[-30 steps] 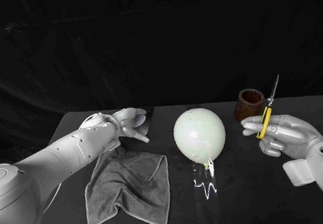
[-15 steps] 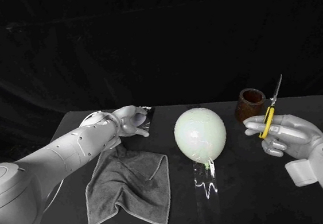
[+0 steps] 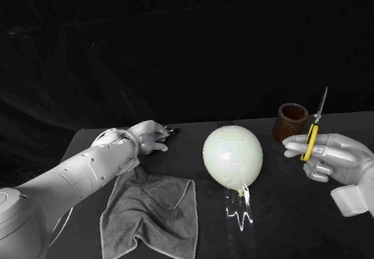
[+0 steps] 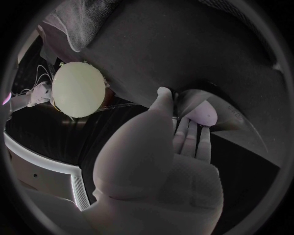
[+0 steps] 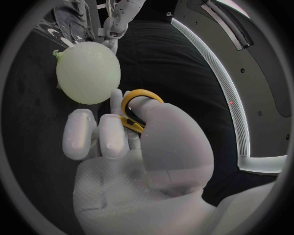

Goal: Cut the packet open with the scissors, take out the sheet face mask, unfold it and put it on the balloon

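Head view: I've got left hand (image 3: 148, 136) down at far side of table (image 3: 292, 233), sliver of shiny packet (image 3: 169, 131) poking out just beside it. Left wrist view: fingers (image 4: 191, 134) reach onto packet, thumb over it, and I can't tell whether grasp has closed. Right hand (image 3: 332, 154) clasps scissors (image 3: 312, 135) by yellow handle, blades pointing up, just right of balloon (image 3: 232, 155). Balloon stands on end mid-table. Brown cup (image 3: 290, 120) behind scissors. Grey cloth (image 3: 148, 213) lies beside left arm.
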### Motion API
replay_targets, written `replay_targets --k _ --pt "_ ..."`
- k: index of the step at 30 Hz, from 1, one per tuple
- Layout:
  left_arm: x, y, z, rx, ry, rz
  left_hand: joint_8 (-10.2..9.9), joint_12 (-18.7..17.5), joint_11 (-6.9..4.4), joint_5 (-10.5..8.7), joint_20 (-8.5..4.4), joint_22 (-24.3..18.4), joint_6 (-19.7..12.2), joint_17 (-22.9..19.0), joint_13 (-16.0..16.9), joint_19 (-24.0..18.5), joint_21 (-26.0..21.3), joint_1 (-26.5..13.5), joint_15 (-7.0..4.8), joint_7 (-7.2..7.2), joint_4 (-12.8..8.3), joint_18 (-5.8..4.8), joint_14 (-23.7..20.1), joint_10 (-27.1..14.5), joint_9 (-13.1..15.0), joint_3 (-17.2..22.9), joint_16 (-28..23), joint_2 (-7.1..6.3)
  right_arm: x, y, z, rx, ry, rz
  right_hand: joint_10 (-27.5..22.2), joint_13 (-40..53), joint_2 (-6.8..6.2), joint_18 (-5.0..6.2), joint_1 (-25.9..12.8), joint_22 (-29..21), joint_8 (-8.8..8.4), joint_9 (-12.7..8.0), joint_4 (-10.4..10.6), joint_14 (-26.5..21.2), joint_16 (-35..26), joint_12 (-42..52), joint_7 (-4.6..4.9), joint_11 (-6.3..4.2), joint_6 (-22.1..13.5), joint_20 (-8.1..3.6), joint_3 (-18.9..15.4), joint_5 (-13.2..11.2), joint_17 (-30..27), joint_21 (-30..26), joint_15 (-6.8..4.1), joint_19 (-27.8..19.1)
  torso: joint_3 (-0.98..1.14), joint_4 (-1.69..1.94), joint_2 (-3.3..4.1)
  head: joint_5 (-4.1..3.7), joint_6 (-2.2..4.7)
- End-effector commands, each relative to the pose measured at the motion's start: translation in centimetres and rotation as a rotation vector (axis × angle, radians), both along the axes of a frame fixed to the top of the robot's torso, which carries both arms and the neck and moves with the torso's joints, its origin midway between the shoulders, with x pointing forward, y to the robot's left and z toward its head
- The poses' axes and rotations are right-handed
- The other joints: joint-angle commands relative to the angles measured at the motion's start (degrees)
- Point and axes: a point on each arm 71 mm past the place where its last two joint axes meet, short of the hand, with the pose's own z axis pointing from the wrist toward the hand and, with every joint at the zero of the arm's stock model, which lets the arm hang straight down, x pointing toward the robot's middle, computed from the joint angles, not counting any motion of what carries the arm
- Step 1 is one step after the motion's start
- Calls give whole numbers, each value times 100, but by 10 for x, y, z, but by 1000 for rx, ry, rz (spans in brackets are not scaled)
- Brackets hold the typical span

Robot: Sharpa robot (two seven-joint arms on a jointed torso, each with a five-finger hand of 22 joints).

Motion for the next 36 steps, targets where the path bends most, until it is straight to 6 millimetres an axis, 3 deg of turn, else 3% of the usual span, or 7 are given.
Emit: replay_targets --k 1,5,13,17,26,30,36 --pt "-15 2 -32 46 149 -5 72 57 316 8 567 316 241 816 91 1014 181 42 429 289 -36 554 882 802 -3 104 258 -32 0 2 1 -1 -18 13 1255 8 182 43 139 34 -29 5 -3 5 -35 18 -17 -484 38 -17 25 -4 -2 -28 -11 -24 -2 2 -3 17 4" --pt "-15 2 -29 9 107 -11 103 64 310 13 573 347 489 866 81 1499 325 89 400 268 -23 570 1262 1152 -55 313 351 20 1 2 1 -4 -20 14 1259 10 182 44 137 34 -30 5 -5 7 -32 18 -17 -485 38 -17 27 -4 3 -29 -12 -25 0 2 -7 28 28" --pt "-15 4 -18 -104 5 -9 81 -94 261 13 574 311 790 810 67 1908 373 6 351 281 166 498 1449 1383 -175 882 286 190 3 1 1 -32 -44 26 1267 13 184 55 132 0 -32 4 -7 0 -51 19 -16 -485 37 -18 31 -3 -25 -72 -12 -54 7 2 -10 40 112" --pt "-16 5 -11 -167 -53 -5 169 -103 189 -9 558 303 1037 805 70 2068 403 -61 278 225 253 545 1684 1657 -172 1274 322 233 6 0 1 -64 -71 36 1267 13 185 57 132 -6 -33 4 -7 -2 -56 19 -16 -485 37 -18 31 -3 -34 -80 -12 -60 13 8 -23 21 141" --pt "-21 0 5 -357 -84 28 313 -240 62 -18 544 276 1323 739 41 2299 424 -430 165 132 316 630 2053 2177 -134 2197 274 -38 16 -3 8 -138 -143 63 1267 14 186 55 129 -2 -34 3 -8 -3 -60 17 -16 -485 35 -18 34 -4 -39 -74 -12 -56 26 1 -64 -44 200" --pt "-25 -7 15 -465 -55 36 362 -317 62 12 545 271 1344 692 56 2374 412 -753 162 130 145 632 2170 2319 -105 2674 194 -224 23 -5 12 -182 -185 81 1261 13 186 53 121 4 -40 2 -11 -5 -60 7 -14 -482 31 -18 39 -6 -35 -69 -11 -53 31 8 -51 -76 257" --pt "-30 -21 38 -584 -25 16 411 -306 49 9 535 276 1352 668 62 2435 414 -1042 145 133 -68 641 2284 2408 -70 2966 150 -287 35 -8 18 -240 -240 95 1248 11 185 45 107 31 -47 1 -17 -4 -56 -12 -11 -479 28 -19 45 -7 -21 -39 -10 -32 34 13 -62 -90 310"
